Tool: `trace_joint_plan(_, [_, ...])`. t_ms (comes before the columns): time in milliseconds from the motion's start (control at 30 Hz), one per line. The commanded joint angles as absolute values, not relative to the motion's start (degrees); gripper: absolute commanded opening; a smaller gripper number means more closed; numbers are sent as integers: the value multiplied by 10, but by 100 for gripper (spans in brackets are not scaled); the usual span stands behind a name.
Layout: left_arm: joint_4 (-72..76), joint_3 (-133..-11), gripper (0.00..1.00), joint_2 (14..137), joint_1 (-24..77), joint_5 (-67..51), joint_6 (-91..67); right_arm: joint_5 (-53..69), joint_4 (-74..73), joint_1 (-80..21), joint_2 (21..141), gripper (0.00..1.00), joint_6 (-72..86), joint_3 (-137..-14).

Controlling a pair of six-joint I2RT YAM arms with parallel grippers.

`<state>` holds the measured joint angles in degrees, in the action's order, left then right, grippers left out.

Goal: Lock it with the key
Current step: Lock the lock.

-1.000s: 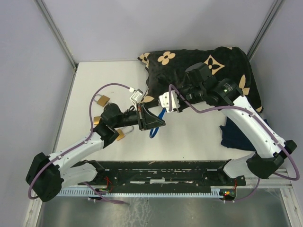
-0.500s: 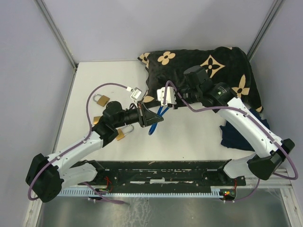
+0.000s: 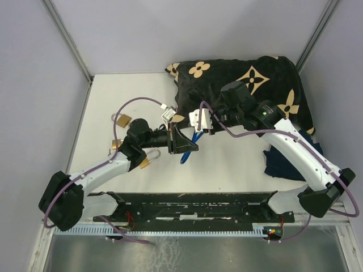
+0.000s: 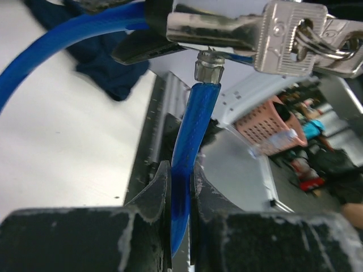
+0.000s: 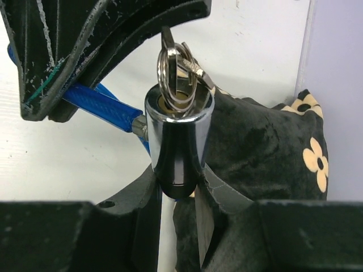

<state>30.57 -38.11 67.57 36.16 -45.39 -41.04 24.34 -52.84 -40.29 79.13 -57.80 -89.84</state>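
A blue cable lock hangs between my two grippers. My left gripper (image 4: 180,175) is shut on the blue cable (image 4: 190,130), just below its metal end piece (image 4: 208,59). That end piece meets the side of the chrome lock cylinder (image 5: 178,133), on which my right gripper (image 5: 177,181) is shut. A key (image 4: 286,37) on a key ring (image 5: 177,68) sticks out of the cylinder's end. From above, the left gripper (image 3: 186,144) and the right gripper (image 3: 199,121) sit close together at mid-table, with the cable (image 3: 185,157) looping below them.
A black cloth with beige flowers (image 3: 249,79) covers the back right. A dark blue cloth (image 3: 282,161) lies under the right arm. Three brass padlocks (image 3: 122,119) (image 3: 116,143) (image 3: 145,162) lie around the left arm. Grey walls close in both sides.
Both grips have held. The right gripper has drifted slightly up and left, then back a little. The left arm's base and forearm have swung a bit to the right.
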Motion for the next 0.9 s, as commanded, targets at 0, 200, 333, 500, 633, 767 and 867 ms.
trace_joint_plan(0, [571,-395,3,716,334,-475,-570,384,-620,-441,771,2,-587,-909])
trace_joint_plan(200, [789,-386,3,756,328,-491,-748,421,-653,-440,765,2,-632,-907])
trace_joint_plan(333, [832,-390,3,782,328,-498,-797,448,-653,-440,769,3,-638,-908])
trace_joint_plan(500, [755,-373,3,760,328,-497,-715,435,-635,-433,770,6,-603,-920])
trace_joint_plan(633, [663,-362,3,719,329,-486,-618,453,-628,-417,766,12,-579,-931])
trace_joint_plan(767, [594,-359,3,689,329,-477,-559,481,-622,-403,769,19,-556,-945])
trace_joint_plan(867, [593,-355,3,684,330,-479,-558,482,-614,-398,773,25,-540,-951])
